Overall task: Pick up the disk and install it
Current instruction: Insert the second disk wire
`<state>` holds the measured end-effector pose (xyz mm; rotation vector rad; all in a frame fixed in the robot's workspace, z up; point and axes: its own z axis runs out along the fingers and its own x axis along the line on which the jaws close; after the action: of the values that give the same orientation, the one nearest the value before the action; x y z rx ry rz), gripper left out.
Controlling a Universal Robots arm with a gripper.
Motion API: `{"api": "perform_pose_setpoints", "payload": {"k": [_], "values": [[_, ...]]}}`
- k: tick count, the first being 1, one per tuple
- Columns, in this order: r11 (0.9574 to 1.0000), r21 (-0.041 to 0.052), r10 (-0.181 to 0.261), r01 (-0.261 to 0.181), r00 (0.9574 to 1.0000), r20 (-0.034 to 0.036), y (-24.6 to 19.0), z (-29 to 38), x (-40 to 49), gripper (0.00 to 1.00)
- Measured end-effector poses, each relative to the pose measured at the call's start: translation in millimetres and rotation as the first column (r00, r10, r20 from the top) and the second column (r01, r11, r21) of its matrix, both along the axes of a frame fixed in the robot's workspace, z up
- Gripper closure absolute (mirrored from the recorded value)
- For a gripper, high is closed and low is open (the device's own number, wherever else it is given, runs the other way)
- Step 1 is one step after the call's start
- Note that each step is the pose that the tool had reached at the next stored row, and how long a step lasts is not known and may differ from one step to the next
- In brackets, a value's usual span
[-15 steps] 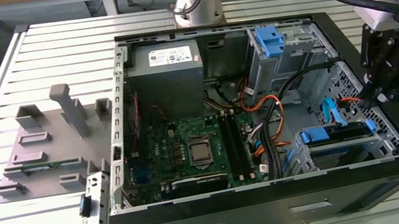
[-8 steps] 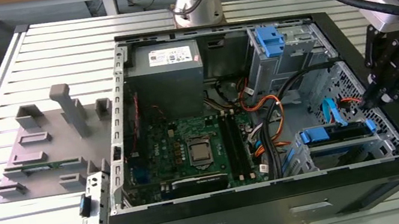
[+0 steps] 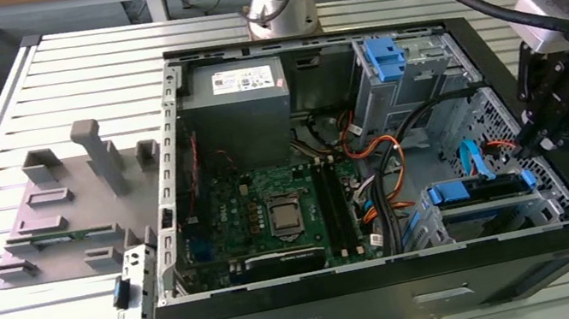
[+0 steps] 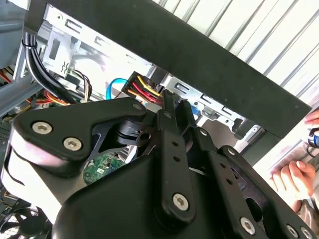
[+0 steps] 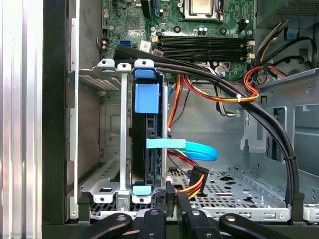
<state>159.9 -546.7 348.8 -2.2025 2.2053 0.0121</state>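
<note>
Nearest the lens in the second wrist view, the black linkage of my gripper [image 4: 172, 107] spans the lower frame, its slim fingers drawn together with nothing between them, tips just short of the red-and-yellow power plug [image 4: 144, 92]. The disk [image 5: 146, 144] stands on edge in the drive cage [image 5: 107, 149] at centre-left of the first wrist view, blue carrier tab uppermost and a light-blue data cable [image 5: 187, 148] running off it. I judge pickup and seating done, with the gripper at the right of the exterior view beside the open computer case [image 3: 397, 275].
</note>
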Motion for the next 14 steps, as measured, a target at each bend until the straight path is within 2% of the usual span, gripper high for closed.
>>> {"api": "perform_pose_setpoints", "payload": {"k": [11,14], "values": [[1.0,-0.0012,-0.001,0.001,1.0,0.0,0.0,-6.1,-17.3,0.76],[1.0,-0.002,0.0,0.0,1.0,0.0,-0.1,-6.2,-17.8,0.76]]}}
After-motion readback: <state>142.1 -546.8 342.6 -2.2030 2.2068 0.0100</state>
